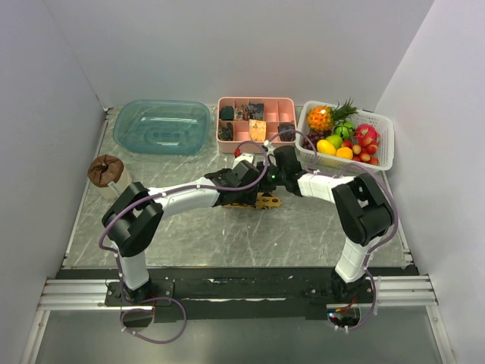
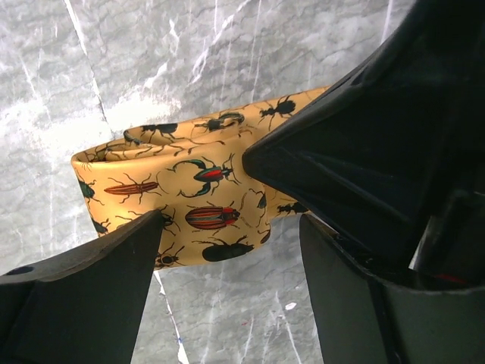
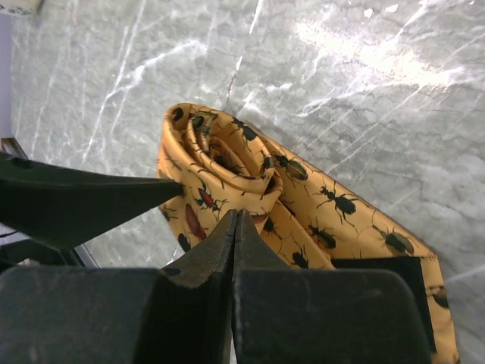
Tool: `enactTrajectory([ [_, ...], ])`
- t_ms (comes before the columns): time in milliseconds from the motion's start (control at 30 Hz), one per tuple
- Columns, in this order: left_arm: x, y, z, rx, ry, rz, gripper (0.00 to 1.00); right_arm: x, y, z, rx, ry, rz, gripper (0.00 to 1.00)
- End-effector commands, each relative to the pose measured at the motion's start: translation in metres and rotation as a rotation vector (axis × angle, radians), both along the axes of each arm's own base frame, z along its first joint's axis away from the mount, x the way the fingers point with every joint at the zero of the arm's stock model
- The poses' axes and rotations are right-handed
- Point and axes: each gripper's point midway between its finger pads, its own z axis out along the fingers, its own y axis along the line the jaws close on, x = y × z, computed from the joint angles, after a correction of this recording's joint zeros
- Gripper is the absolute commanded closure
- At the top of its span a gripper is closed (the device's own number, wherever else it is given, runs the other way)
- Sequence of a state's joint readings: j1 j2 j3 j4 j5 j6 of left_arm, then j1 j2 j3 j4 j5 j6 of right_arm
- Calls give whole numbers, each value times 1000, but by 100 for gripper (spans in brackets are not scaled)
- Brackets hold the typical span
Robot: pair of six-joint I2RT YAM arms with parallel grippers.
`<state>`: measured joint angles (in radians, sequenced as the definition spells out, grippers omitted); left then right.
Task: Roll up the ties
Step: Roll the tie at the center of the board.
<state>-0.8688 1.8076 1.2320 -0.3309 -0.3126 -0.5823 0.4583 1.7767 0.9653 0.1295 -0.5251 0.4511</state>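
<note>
Operator: Position check, nearest first: where is the golden-yellow cloth necktie printed with beetles?

Observer: On the grey marbled tabletop, about midway back. It is partly rolled into a coil, with its loose length lying flat beside it.

Operator: And each hand?

Observer: The left hand has its fingers apart, one fingertip against the coil's side. The right hand is pressed together, tips at the coil; whether cloth is pinched, I cannot tell.

Operator: Farther back?

Observer: A clear blue plastic tub, a pink compartment tray and a white basket of fruit, along the far edge.
</note>
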Motion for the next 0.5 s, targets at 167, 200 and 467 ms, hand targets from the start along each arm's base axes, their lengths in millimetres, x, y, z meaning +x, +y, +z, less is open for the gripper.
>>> enactTrajectory([
  [167, 10, -25, 27, -129, -65, -28, 20, -10, 39, 19, 71, -26, 122, 100],
  [200, 10, -26, 27, -130, -64, -29, 20, -10, 39, 19, 70, -29, 120, 100],
  [467, 14, -21, 58, -178, -124, -7, 14, -7, 36, 12, 38, -13, 97, 100],
])
